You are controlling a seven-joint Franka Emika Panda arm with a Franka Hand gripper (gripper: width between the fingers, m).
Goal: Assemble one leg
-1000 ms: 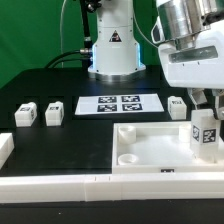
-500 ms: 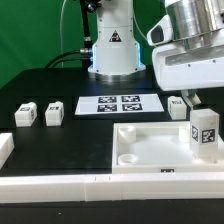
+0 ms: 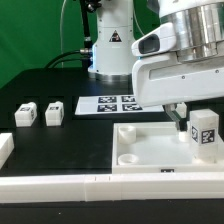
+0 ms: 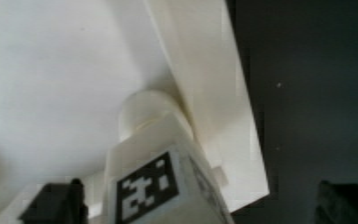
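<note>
One leg point(image 3: 205, 134), a small white block with a black-and-white tag, stands upright in the corner socket of the large white square panel point(image 3: 150, 150) at the exterior view's right. My gripper point(image 3: 184, 114) hangs over it, a finger to either side, open and holding nothing. In the wrist view the same leg point(image 4: 153, 180) rises from the panel point(image 4: 51, 70) between my gripper's point(image 4: 197, 206) wide-apart dark fingertips point(image 4: 53, 204), touching neither. Two more legs point(image 3: 25, 114) point(image 3: 54, 114) lie on the black table at the left.
The marker board point(image 3: 108, 103) lies at mid-table, partly behind my hand. Long white bars run along the front point(image 3: 60, 186) and at the left edge point(image 3: 5, 148). The robot base point(image 3: 110, 50) stands at the back.
My gripper has let go of the leg and moved down a little. The leg stays standing in the panel's corner.
</note>
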